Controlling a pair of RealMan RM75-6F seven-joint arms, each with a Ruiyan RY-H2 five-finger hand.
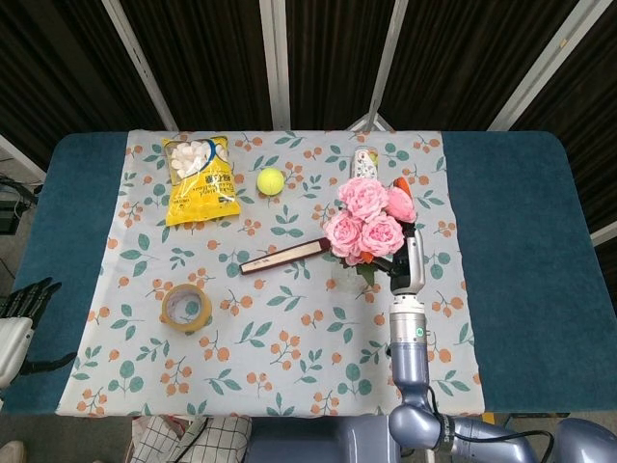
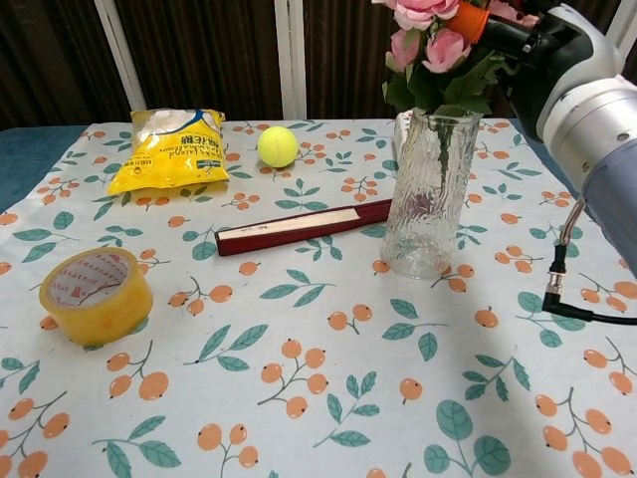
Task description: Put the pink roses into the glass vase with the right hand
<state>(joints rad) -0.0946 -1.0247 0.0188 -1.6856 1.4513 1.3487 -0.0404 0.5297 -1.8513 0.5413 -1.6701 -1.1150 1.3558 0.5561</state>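
The pink roses [image 2: 426, 38] are a bunch with green leaves, held over the mouth of the ribbed glass vase [image 2: 428, 194]. My right hand [image 2: 530, 45] grips the bunch from the right, its orange fingertip near the top edge of the chest view. The leaves reach the vase's rim, and a stem shows inside the glass. From the head camera the roses [image 1: 364, 220] cover most of the vase [image 1: 347, 280], with my right hand [image 1: 405, 253] just right of them. My left hand [image 1: 27, 301] rests off the table's left edge, fingers apart, holding nothing.
A dark red folded fan [image 2: 304, 226] lies just left of the vase. A tennis ball [image 2: 278, 146] and a yellow snack bag [image 2: 169, 149] sit further back. A tape roll [image 2: 95, 296] is at front left. A black cable [image 2: 572, 309] trails right of the vase.
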